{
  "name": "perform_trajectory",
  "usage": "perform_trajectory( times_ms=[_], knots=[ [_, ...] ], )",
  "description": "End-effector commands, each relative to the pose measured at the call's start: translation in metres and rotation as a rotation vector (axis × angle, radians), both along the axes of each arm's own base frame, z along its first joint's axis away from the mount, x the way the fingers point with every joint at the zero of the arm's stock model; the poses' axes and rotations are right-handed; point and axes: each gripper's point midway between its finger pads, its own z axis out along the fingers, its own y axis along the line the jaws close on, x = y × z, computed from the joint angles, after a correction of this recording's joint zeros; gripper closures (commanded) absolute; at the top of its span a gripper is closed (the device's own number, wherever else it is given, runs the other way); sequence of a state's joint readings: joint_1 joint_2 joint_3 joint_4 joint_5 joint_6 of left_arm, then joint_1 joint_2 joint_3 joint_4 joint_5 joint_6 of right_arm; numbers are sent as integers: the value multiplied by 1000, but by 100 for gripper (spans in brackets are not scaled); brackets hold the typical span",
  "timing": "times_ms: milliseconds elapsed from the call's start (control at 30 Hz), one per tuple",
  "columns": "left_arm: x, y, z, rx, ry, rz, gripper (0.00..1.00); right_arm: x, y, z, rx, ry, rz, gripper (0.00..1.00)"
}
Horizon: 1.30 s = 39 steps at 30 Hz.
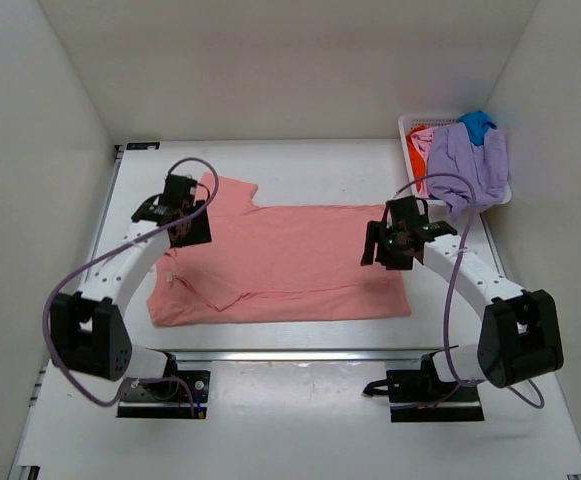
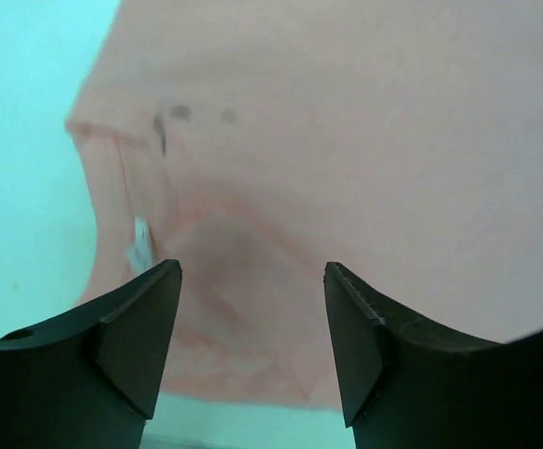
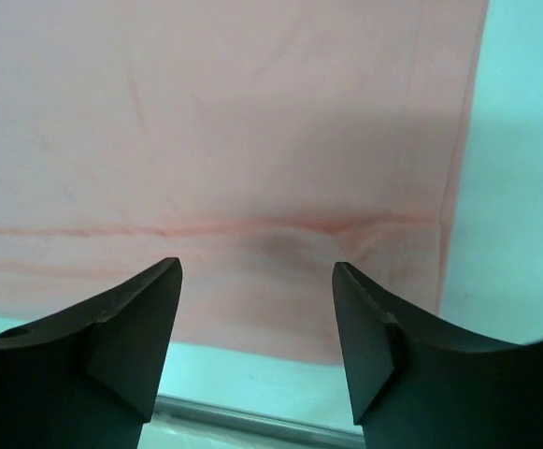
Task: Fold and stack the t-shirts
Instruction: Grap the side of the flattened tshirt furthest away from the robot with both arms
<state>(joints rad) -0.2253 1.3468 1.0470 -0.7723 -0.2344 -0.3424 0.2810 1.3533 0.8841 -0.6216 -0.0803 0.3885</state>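
A salmon-pink t-shirt (image 1: 290,262) lies flat across the table's middle, its near edge folded over, with a sleeve at the far left. My left gripper (image 1: 182,222) hovers open over its collar end. In the left wrist view the left gripper (image 2: 252,271) has only cloth (image 2: 346,140) below it and a white label (image 2: 140,245) beside it. My right gripper (image 1: 395,245) stands open above the hem end. The right wrist view shows the right gripper (image 3: 257,267) empty over a fold crease (image 3: 252,227). Lavender (image 1: 470,160), blue (image 1: 478,124) and orange-red (image 1: 420,135) t-shirts sit heaped in the basket.
A white lattice basket (image 1: 408,124) stands at the table's far right corner, with the lavender cloth hanging over its near rim. White walls close in the table on three sides. A metal rail (image 1: 300,354) runs along the near edge, in front of the arm bases.
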Motion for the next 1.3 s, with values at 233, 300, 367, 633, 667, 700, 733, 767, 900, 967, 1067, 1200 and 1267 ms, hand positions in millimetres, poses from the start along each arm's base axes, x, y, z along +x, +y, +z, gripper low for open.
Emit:
perform_trajectory(
  times_ms=[233, 300, 367, 633, 667, 700, 733, 767, 900, 967, 1067, 1200, 1267],
  knots=[
    [174, 15, 19, 113, -103, -9, 22, 95, -14, 27, -38, -258, -182, 31],
    [205, 16, -8, 130, -46, -14, 21, 105, -16, 22, -58, -254, -190, 31],
    [239, 14, 0, 142, -76, -16, 21, 115, -14, 23, -48, -257, -193, 31],
    [274, 24, -59, 57, 24, 32, 20, 139, -23, 7, -70, -222, -220, 32],
    [273, 24, -70, 54, 44, 32, 19, 146, -24, 12, -70, -242, -221, 32],
    [270, 26, -80, 57, 70, 33, 19, 148, -25, 10, -73, -236, -222, 32],
    [269, 25, -83, 47, 79, 26, 18, 151, -25, 11, -72, -240, -224, 32],
    [267, 29, -86, 56, 88, 35, 18, 153, -24, 11, -70, -243, -226, 32],
    [256, 22, -105, 30, 143, -1, 25, 156, -31, 6, -69, -234, -237, 32],
    [251, 19, -110, 29, 163, -9, 43, 159, -36, 3, -76, -226, -254, 32],
    [247, 12, -115, 27, 190, -34, 65, 170, -41, 2, -84, -233, -268, 32],
    [247, 12, -117, 23, 188, -33, 99, 189, -51, 8, -123, -263, -331, 32],
    [246, 10, -115, 23, 192, -40, 100, 199, -50, 8, -114, -273, -356, 32]
  ],
)
